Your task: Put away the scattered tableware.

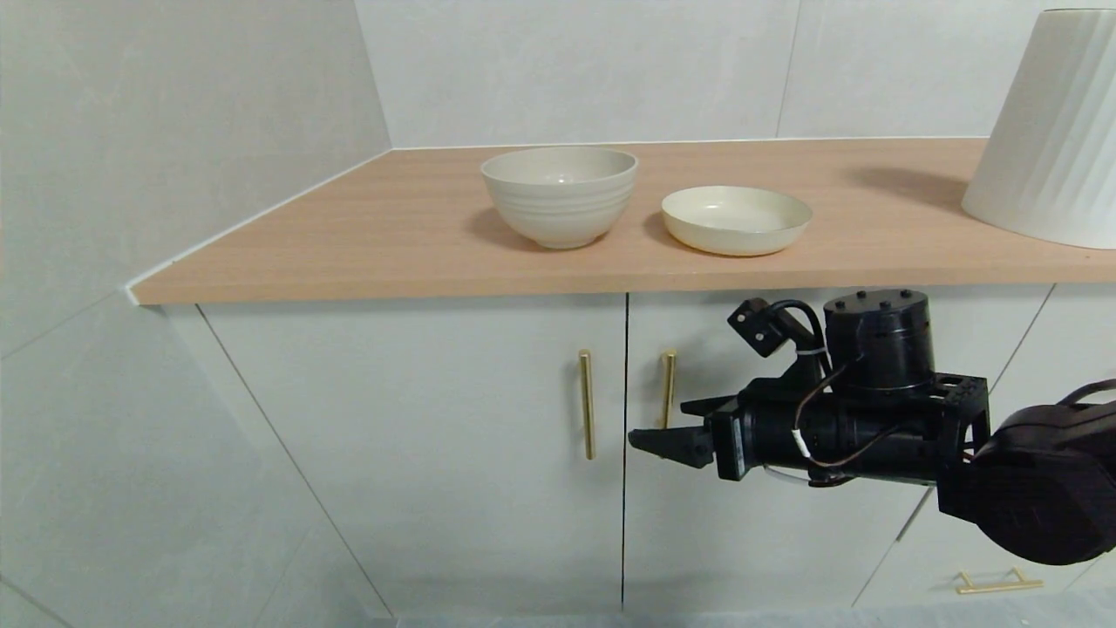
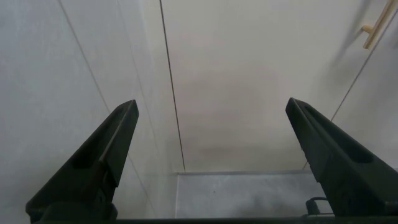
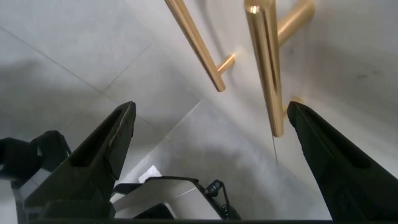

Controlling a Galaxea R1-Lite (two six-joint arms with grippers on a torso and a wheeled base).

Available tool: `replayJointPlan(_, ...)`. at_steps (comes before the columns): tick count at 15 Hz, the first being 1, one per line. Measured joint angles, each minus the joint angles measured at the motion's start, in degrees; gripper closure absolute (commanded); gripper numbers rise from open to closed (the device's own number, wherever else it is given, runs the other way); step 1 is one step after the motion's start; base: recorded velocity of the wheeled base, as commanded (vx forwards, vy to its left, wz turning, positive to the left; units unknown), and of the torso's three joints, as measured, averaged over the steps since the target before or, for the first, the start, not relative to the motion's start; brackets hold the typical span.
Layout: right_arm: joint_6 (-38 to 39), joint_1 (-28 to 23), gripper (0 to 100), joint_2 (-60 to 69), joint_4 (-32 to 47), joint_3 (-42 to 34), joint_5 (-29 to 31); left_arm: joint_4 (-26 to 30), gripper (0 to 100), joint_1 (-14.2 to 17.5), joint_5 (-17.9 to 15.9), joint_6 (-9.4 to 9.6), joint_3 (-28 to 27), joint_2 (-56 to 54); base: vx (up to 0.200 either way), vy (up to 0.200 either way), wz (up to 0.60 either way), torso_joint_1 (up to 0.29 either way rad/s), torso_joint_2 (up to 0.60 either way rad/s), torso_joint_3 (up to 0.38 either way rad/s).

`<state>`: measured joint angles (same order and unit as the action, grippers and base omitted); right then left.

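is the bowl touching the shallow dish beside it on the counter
Apart. The head view shows a strip of countertop between the bowl and the shallow dish.

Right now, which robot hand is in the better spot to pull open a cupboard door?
Probably the right. The right hand is open and sits close by the gold handle of the right cupboard door. The left hand, also open, faces plain panels.
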<state>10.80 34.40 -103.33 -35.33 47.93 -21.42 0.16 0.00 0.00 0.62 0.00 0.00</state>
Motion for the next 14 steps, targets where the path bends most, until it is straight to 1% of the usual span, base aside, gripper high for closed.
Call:
replayJointPlan(3, 0.2, 0.0, 0, -1.1, -2.0, -0.1, 0.1, 0.0, 0, 0.0, 0.0, 0.00, 0.0, 0.0, 0.000, 0.000, 0.00, 0.000, 0.00, 0.000)
replayJointPlan(8, 1.7, 0.8, 0, -3.2, -7.8, -0.8, 0.5, 0.0, 0, 0.0, 0.0, -0.02, 0.0, 0.0, 0.000, 0.000, 0.00, 0.000, 0.00, 0.000)
replayJointPlan(14, 3.0, 1.4, 0, -5.0, -10.8, -1.2, 0.6, 0.0, 0, 0.0, 0.0, -0.09, 0.0, 0.0, 0.000, 0.000, 0.00, 0.000, 0.00, 0.000)
